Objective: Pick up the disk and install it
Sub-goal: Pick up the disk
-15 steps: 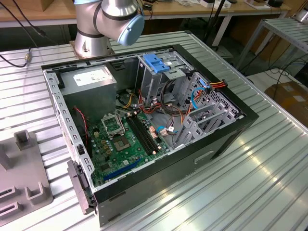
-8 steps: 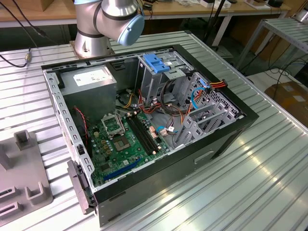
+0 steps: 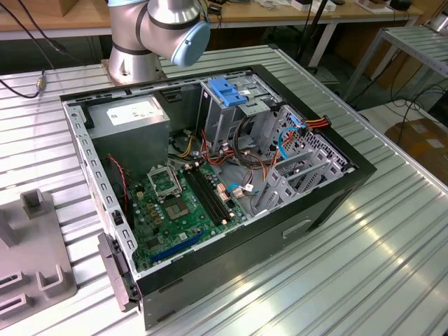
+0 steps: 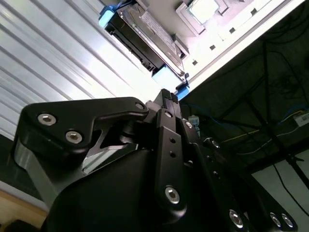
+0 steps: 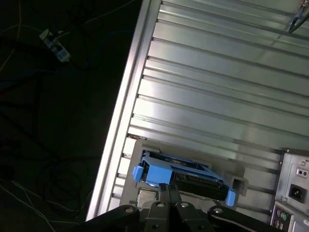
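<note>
Your gripper (image 5: pixel 169 192) has its fingers pinched narrow, tips well above the disk (image 5: pixel 179 170). The disk lies in a grey holder (image 5: pixel 238 183) at the edge of the ribbed surface (image 5: pixel 217 87). In the exterior view, the arm's base (image 3: pixel 133 63) stands at eleven o'clock from the open computer case (image 3: pixel 308 224).

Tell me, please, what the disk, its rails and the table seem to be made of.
Disk: probably metal, its silver-grey face glinting above a dark edge.
Rails: likely plastic, an even matt blue with moulded corners.
Table: seemingly aluminium, ribbed slats with a brushed sheen and bright reflections.
</note>
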Controlling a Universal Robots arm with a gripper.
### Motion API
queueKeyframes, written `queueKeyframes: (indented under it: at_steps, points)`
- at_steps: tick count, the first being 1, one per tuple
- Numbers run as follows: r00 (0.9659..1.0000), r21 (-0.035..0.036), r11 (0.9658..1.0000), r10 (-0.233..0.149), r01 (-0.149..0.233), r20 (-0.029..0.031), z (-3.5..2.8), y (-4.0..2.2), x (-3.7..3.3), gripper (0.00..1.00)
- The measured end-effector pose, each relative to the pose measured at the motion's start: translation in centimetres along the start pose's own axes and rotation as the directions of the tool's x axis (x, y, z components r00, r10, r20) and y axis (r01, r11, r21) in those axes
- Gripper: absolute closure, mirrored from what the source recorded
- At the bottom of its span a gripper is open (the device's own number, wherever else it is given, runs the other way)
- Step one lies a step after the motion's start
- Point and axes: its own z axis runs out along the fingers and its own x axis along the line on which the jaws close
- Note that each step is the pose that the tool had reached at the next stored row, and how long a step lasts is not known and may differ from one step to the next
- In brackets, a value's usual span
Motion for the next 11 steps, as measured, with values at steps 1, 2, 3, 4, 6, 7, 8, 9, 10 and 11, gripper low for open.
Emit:
queueKeyframes:
  at_steps: [1,2,3,4,6,7,8,9,10,11]
  points:
    - [0.9999,-0.0001,0.9999,-0.012,0.012,-0.0005,0.00,0.00,0.00,0.90]
    - [0.9998,-0.0002,0.9998,-0.020,0.020,-0.0009,0.00,0.00,0.00,0.90]
    - [0.9995,-0.0004,0.9995,-0.031,0.031,-0.0013,0.00,0.00,0.00,0.90]
    - [0.9988,-0.0006,0.9988,-0.049,0.049,-0.0020,0.00,0.00,0.00,0.90]
    - [0.9975,-0.0009,0.9975,-0.071,0.071,-0.0030,0.00,0.00,0.00,0.90]
    - [0.9968,-0.0010,0.9968,-0.079,0.079,-0.0034,0.00,0.00,0.00,0.90]
    - [0.9958,-0.0012,0.9958,-0.091,0.091,-0.0040,0.00,0.00,0.00,0.90]
    - [0.9950,-0.0013,0.9950,-0.100,0.100,-0.0043,0.00,0.00,0.00,0.90]
    - [0.9937,-0.0016,0.9937,-0.112,0.112,-0.0048,0.00,0.00,0.00,0.90]
    - [0.9927,-0.0017,0.9927,-0.121,0.121,-0.0052,0.00,0.00,0.00,0.90]
